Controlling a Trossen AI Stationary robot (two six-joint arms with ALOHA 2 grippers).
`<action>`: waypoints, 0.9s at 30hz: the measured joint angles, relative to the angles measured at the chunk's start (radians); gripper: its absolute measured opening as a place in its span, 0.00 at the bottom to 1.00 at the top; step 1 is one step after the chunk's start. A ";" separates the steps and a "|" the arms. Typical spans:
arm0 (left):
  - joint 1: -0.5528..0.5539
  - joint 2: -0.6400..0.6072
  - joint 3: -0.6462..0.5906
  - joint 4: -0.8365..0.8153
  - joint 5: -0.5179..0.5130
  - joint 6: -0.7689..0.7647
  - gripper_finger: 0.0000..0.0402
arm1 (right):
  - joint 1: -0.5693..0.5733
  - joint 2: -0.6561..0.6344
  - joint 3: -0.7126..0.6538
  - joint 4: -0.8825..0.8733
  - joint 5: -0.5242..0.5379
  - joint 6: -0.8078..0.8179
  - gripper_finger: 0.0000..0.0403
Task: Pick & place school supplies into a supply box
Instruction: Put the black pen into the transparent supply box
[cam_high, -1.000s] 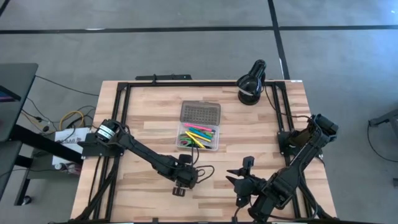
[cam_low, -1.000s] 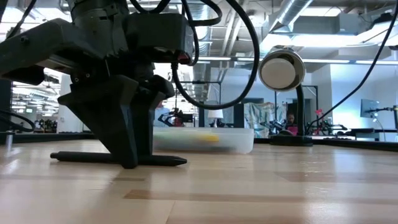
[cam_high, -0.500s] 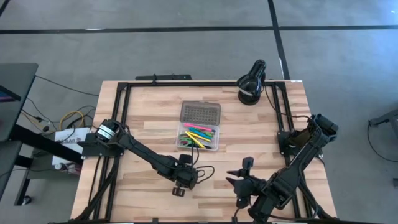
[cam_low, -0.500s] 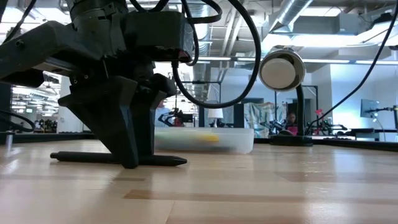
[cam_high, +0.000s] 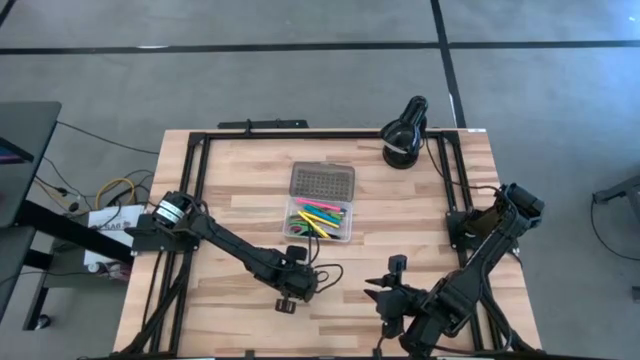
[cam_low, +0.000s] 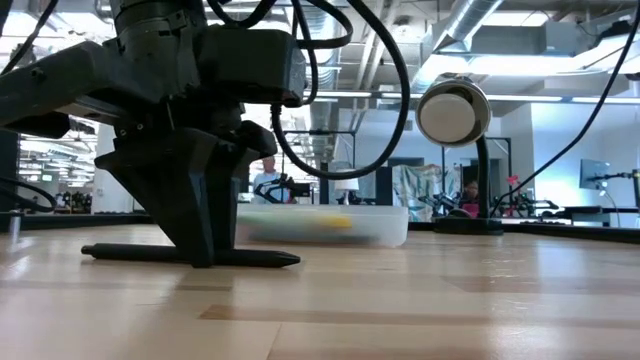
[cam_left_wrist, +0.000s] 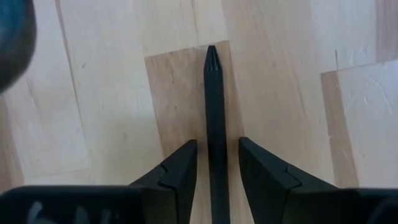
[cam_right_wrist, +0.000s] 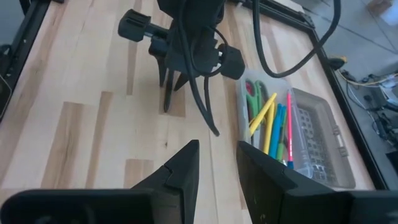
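A black pen (cam_left_wrist: 214, 106) lies flat on the wood near the table's near edge, and in the low view the black pen (cam_low: 270, 258) runs level along the tabletop. My left gripper (cam_left_wrist: 217, 146) stands over it, pointing down, open, with one finger on each side of the pen and a narrow gap to either finger. In the low view its tips (cam_low: 212, 260) reach the tabletop. The supply box (cam_high: 322, 205) sits mid-table with its dotted lid folded back, holding coloured pens and green scissors. My right gripper (cam_high: 392, 285) waits open near the table's near right.
A black round lamp (cam_high: 405, 130) stands at the far right of the table, and a black frame (cam_high: 250, 133) runs round the table's edges. Bare wood lies between the pen and the supply box (cam_right_wrist: 286, 134). People show in the room behind (cam_low: 465, 195).
My left gripper has edged slightly toward the table's left and far edges while staying low over the black pen. The pen has stayed where it was.
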 joint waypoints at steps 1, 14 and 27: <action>0.000 0.000 0.000 0.000 0.001 0.000 0.28 | -0.001 0.000 0.000 0.000 0.000 0.000 0.25; 0.000 0.000 -0.001 -0.002 -0.004 0.011 0.28 | -0.002 0.000 0.000 0.000 0.001 0.006 0.25; 0.000 0.000 -0.002 -0.002 -0.004 -0.005 0.28 | -0.002 0.000 0.000 0.000 0.001 0.007 0.25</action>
